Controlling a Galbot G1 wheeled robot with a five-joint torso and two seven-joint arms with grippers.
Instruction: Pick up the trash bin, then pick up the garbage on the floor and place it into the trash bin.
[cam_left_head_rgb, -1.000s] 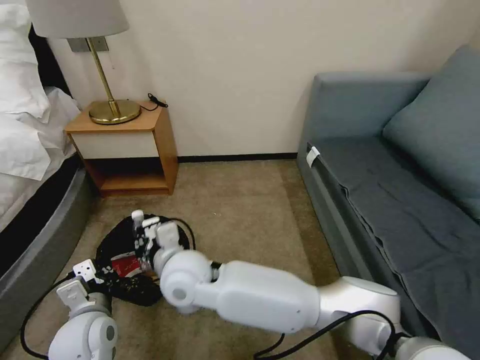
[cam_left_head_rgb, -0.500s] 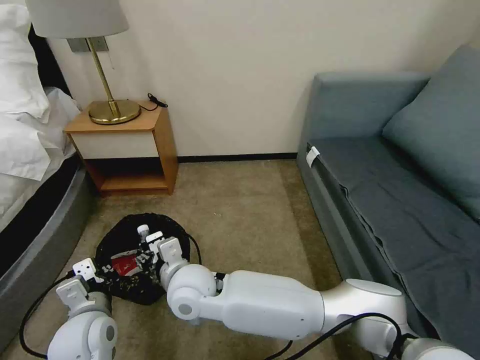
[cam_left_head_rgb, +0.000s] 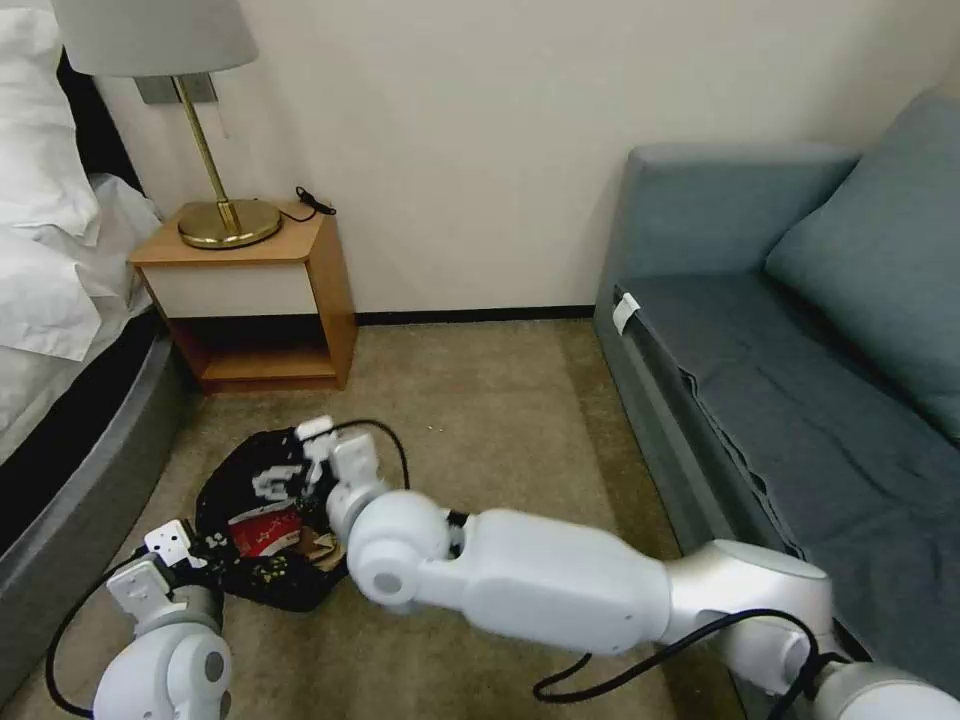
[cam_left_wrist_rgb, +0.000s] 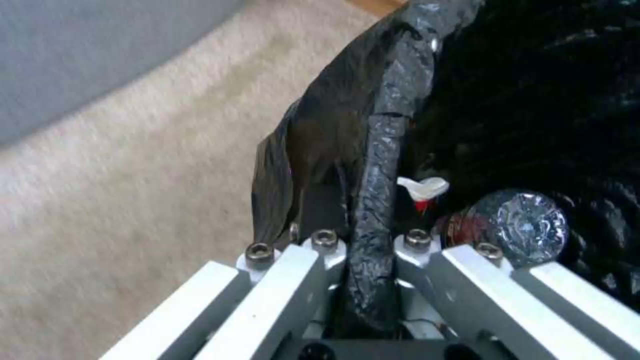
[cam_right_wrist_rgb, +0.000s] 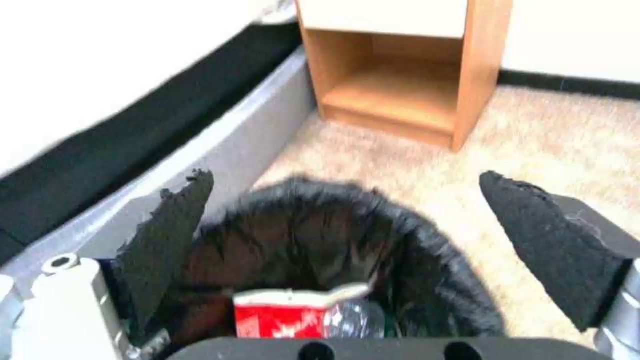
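Over bin (cam_left_head_rgb: 262, 520) mouth facing up: right gripper (cam_right_wrist_rgb: 373, 250) spread wide, empty; left gripper (cam_left_wrist_rgb: 370, 260) clamped on rim; red packet (cam_right_wrist_rgb: 283, 312) upright inside.

Mostly black and beige here

Trash bin (cam_left_head_rgb: 262, 575) has a crinkly glossy black liner, red packet (cam_right_wrist_rgb: 287, 315) with white print inside, tan carpet (cam_left_head_rgb: 480, 420), blue-grey sofa (cam_left_head_rgb: 800, 380), white arms.

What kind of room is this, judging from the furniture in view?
Probably a hotel bedroom: a bed with white linen, a wooden nightstand bearing a brass lamp, and a grey-blue fabric sofa, all on beige carpet.
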